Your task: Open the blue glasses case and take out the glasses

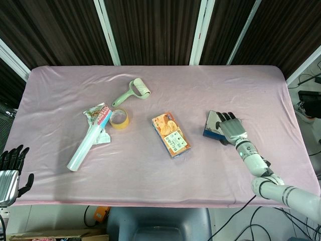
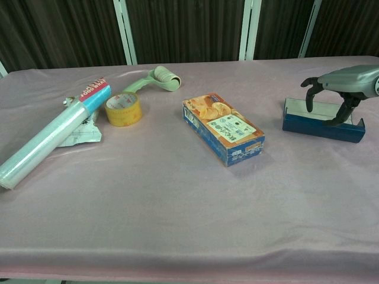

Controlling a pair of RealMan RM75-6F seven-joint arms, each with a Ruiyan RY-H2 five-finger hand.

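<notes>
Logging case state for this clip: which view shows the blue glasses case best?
The chest view: the blue glasses case shows side-on, lid up, with the right hand above it. In the head view the hand covers much of the case.

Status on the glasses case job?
Done: blue glasses case sits open, lid up. In hand: right hand hovers over it, fingers curled down into the opening, nothing gripped. Left: lift out the glasses, which neither view shows clearly. Left hand idle off the table edge.
</notes>
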